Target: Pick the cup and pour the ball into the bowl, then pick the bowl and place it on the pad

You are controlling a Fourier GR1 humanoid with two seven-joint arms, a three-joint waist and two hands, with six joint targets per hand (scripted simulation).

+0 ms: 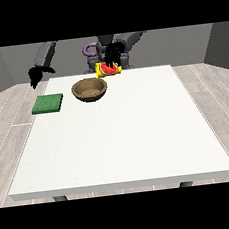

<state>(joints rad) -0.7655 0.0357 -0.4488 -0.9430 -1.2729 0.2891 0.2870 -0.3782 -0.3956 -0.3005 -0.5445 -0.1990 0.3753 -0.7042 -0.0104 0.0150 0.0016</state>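
Note:
A yellow cup with a red side [108, 70] hangs tilted just above the table's far edge, behind and to the right of the brown bowl [89, 89]. The hand at the view's right [111, 53] comes down on the cup from above with its fingers curled round it. No ball shows in the cup or in the bowl. The green pad [48, 103] lies flat near the table's left edge, left of the bowl. The hand at the view's left [35, 74] hangs beyond the table's far left corner with its fingers relaxed and pointing down, holding nothing.
The white table [124, 140] stretches wide towards the camera. The robot's torso [106, 42] stands behind the far edge. A grey wood floor surrounds the table.

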